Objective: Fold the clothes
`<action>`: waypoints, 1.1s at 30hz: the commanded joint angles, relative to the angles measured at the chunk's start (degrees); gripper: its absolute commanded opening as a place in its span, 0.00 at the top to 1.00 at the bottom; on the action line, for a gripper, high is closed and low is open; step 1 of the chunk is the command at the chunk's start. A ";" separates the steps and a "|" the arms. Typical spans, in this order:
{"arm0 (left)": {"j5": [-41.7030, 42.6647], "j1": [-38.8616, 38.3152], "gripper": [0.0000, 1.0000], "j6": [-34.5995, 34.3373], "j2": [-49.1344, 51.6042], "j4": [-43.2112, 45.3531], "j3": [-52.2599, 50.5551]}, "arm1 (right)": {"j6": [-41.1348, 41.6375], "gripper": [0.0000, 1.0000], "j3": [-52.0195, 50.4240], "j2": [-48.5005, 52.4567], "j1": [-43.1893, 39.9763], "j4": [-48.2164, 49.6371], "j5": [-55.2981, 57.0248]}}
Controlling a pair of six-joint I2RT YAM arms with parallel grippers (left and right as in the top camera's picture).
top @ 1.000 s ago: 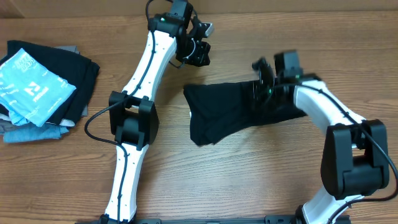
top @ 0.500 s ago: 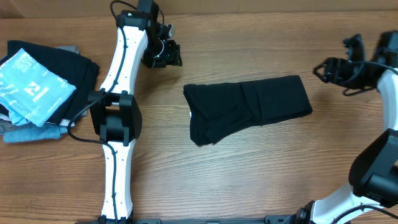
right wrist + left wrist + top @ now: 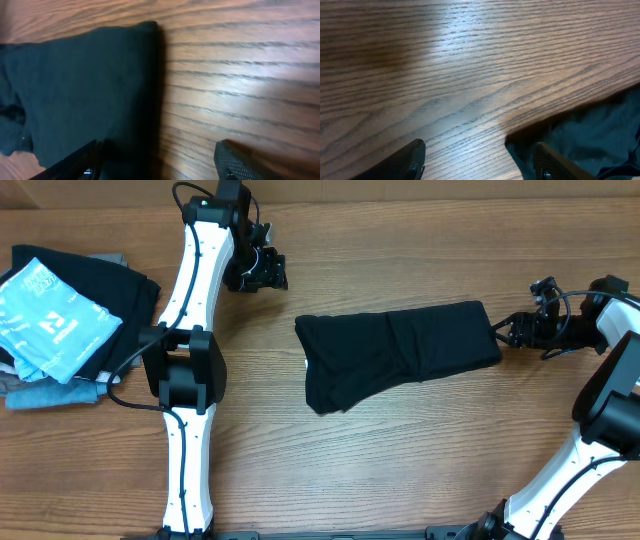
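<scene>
R end effector (image 3: 508, 330) agape, arm stretched to black garment (image 3: 400, 352) edge; L end effector (image 3: 264, 276) agape.

Blk garment (image 3: 400, 355) folded flat, ctr; mixed clothes pile (image 3: 75, 320) far L.

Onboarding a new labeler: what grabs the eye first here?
A black garment folded into a rough rectangle lies at centre. A heap of clothes topped by a light-blue printed piece sits far left. The white-and-black right arm reaches toward the garment's right end, jaws open.
</scene>
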 commanded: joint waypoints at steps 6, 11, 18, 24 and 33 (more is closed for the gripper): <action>-0.52 -0.02 0.27 -0.59 0.90 -0.76 1.03 | -2.64 0.23 -0.13 6.27 0.66 0.15 -9.05; -0.52 -0.02 0.27 -0.59 0.90 -0.59 1.03 | -2.64 0.24 -0.13 6.27 3.48 -0.50 -9.40; -0.50 -0.02 0.28 -0.59 0.90 -0.48 1.03 | -1.95 0.65 -0.04 6.27 9.73 0.09 2.12; -0.81 -0.02 0.46 -0.55 0.90 -0.46 1.03 | 2.82 0.95 6.12 6.25 8.22 -2.78 5.42; -1.60 1.14 0.47 -0.57 0.90 -0.50 1.03 | 2.78 0.96 34.38 6.25 4.44 -26.67 11.74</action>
